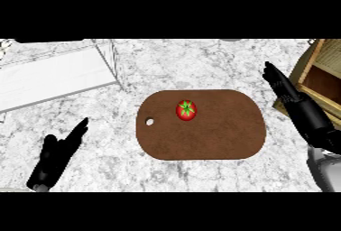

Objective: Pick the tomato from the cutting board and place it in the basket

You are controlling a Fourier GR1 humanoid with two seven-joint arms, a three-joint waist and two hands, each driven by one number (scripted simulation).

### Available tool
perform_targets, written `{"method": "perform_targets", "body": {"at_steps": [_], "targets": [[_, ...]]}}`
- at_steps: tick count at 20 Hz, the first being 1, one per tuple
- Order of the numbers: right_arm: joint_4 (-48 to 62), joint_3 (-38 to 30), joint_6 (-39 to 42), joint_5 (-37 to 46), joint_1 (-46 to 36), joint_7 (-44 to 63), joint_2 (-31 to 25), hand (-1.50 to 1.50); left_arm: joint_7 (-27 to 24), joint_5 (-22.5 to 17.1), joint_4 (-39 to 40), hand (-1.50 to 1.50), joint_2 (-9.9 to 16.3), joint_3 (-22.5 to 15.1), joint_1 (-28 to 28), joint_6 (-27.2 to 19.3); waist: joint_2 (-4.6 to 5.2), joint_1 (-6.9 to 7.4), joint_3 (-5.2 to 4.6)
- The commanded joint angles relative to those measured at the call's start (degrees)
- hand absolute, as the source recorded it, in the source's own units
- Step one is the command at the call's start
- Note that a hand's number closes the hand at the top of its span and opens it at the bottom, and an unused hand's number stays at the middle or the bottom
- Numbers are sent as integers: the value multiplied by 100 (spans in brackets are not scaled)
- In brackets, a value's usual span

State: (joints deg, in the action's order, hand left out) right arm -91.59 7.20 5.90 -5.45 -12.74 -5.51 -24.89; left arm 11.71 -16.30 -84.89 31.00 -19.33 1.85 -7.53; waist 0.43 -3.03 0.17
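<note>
We see the tomato [186,110] lying on the cutting board [220,140], a little above and left of the board's middle, its green stem star facing up. Nothing touches it. The cutting board is a dark brown slab with rounded corners and a small hole near its left edge, lying flat on the marbled white table [166,63].

Our right hand [288,92] shows at the view's right, just beyond the board's right edge and clear of it. Its fingers are stretched out straight, pointing up and slightly left, and it grasps nothing. It sits well to the right of the tomato, with bare board between them. Behind it, at the upper right corner, we see a wooden basket [311,67] with light rims and a darker inside, partly cut off by the view's edge; the right hand lies just beside its left wall.

Our left hand [57,155] shows at the lower left, on the table well apart from the board. Its fingers are straight too, pointing up and to the right, and it is released, with nothing in it.

At the upper left we see a pale, boxy white fixture [53,76] with a clear edge, set on the table away from the board.
</note>
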Motion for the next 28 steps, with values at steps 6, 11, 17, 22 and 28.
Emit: {"method": "perform_targets", "body": {"at_steps": [6, 11, 17, 22, 28], "targets": [[1847, -338, 322, -66, -1871, 226, 51, 150, -487, 247, -274, 0, -312, 1016, -1325, -987, 99, 742, -12], [2129, 573, -959, 798, -2278, -766, 1932, -150, -466, 288, 6, 0, -656, 925, -1345, -1109, 5, 512, -19], [2446, 398, -2510, 2211, -2873, 699, 1502, -150, -463, 267, 166, 0, -635, 1031, -1402, -1054, -35, 338, -30], [2131, 801, -846, 2374, -3306, 2314, 521, -150, -538, 157, 152, 0, -461, 1250, -1186, -872, -95, 251, -34], [2123, 1358, 1815, 1763, -3971, 3540, -35, -150, -545, 277, 173, 0, -636, 1160, -1223, -1049, -127, 206, -43]]}}
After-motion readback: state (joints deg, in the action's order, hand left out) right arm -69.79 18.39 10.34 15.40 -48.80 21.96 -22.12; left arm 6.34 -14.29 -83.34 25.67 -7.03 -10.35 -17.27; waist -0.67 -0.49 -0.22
